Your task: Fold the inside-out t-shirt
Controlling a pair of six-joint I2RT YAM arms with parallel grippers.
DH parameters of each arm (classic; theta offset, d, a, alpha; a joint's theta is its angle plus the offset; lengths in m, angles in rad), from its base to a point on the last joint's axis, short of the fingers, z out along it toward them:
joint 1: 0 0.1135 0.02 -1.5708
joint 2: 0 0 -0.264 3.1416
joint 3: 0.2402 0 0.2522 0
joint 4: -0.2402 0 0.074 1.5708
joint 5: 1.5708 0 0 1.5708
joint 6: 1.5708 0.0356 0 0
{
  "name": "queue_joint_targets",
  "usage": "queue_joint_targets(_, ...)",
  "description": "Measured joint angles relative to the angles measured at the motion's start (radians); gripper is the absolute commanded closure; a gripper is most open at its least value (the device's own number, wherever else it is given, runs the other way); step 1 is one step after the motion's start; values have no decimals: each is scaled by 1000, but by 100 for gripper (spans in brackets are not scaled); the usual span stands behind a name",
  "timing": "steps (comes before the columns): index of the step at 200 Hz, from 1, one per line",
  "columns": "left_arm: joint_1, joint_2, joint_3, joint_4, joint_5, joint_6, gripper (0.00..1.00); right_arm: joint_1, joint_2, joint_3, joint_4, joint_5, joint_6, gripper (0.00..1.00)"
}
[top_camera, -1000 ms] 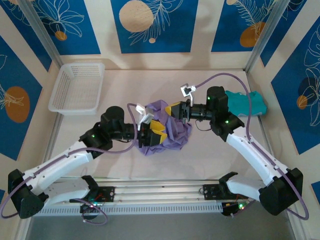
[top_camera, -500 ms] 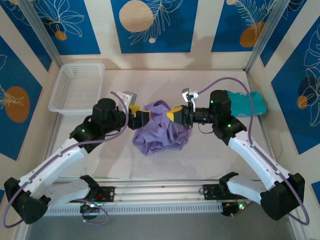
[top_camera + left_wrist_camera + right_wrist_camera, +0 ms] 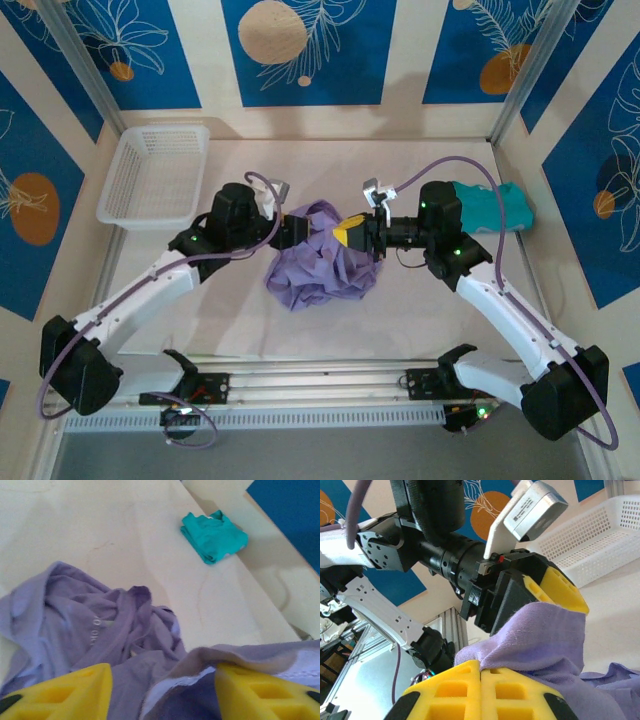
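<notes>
The inside-out t-shirt (image 3: pixel 320 268) lies in a crumpled lavender heap at mid-table. My right gripper (image 3: pixel 349 233) is shut on a fold at the heap's upper right edge; in the right wrist view the yellow fingers (image 3: pixel 445 690) meet with lavender cloth (image 3: pixel 545 635) pinched between them. My left gripper (image 3: pixel 298 226) faces it from the left, at the heap's upper left edge. In the left wrist view its jaws (image 3: pixel 162 682) stand apart, with shirt fabric (image 3: pixel 90 625) lying between them and a hem fold draped over the right finger (image 3: pixel 260 692).
A white plastic basket (image 3: pixel 155 175) stands at the back left. A folded teal garment (image 3: pixel 497 207) (image 3: pixel 214 535) lies at the back right, behind my right arm. Bare table surrounds the shirt in front and on both sides.
My left gripper let go at the heap's front left, swung back and out, and has now pushed in at the upper left edge. The right gripper kept its hold and barely moved.
</notes>
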Motion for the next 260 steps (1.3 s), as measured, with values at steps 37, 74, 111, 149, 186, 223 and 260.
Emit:
queue_joint_targets(37,5,18,0,44,75,-12,58,0,0,0,-1,-3,-8,100)
queue_joint_targets(74,20,21,0,111,120,-25,78,0,0,0,-2,-4,-15,100)
queue_joint_targets(111,28,34,0,154,144,-45,100,0,0,0,-15,-3,-16,100)
queue_joint_targets(149,39,14,0,196,117,-96,100,0,-1,13,-131,72,-42,100)
queue_joint_targets(186,15,-69,0,258,77,-138,100,21,-38,17,-235,223,-50,83)
queue_joint_targets(223,-70,-122,1,275,26,-138,100,66,-74,17,-333,433,-20,75)
queue_joint_targets(260,-126,-124,1,267,-18,-137,100,134,-141,-6,-398,578,-15,69)
